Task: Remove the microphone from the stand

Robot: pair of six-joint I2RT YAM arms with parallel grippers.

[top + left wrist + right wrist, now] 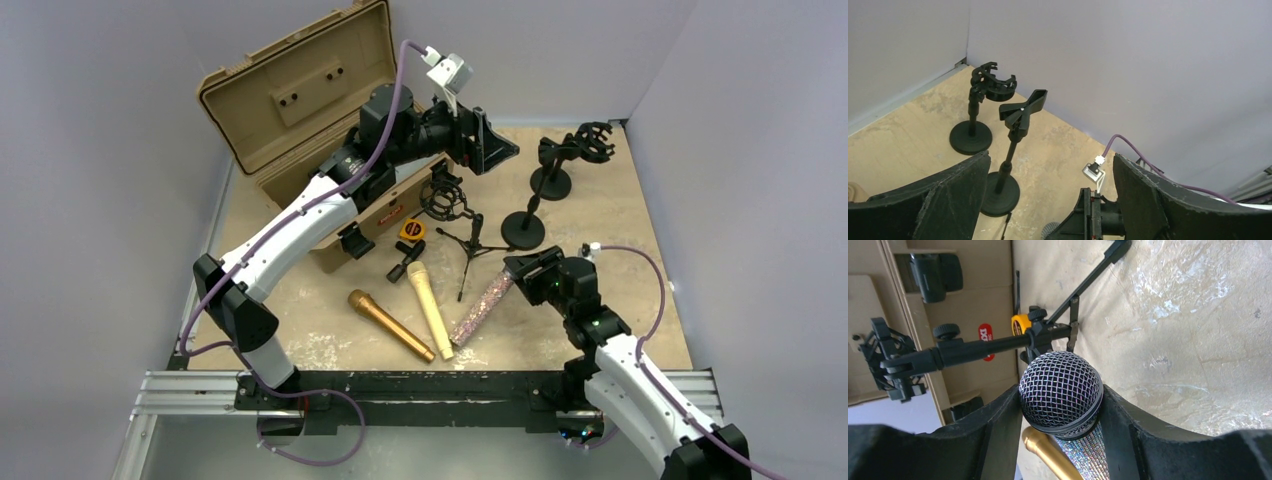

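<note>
1. The right gripper was clamped on the glitter microphone. Its fingers pressed on either side of the body just under the mesh head, and the head poked out past the tips.
2. The microphone sat in no clip. It was on the near-right side of the tripod stand, slanting down towards the table. Whether its tail touched could not be told.
3. The hold sat close to the round head with the long body hanging beyond it, so a quick swing could probably have pivoted the microphone or let it slide out.
4. The tail ended just beside the cream microphone, near-left of the tripod stand. A low sweep risked knocking it and the gold microphone next to it.
5. Moving the head farther out risked catching the tripod stand's rod or legs.
6. The left gripper stood wide and empty, high over the far side of the tripod stand. Two round-base stands stood to its right with empty clips.
</note>
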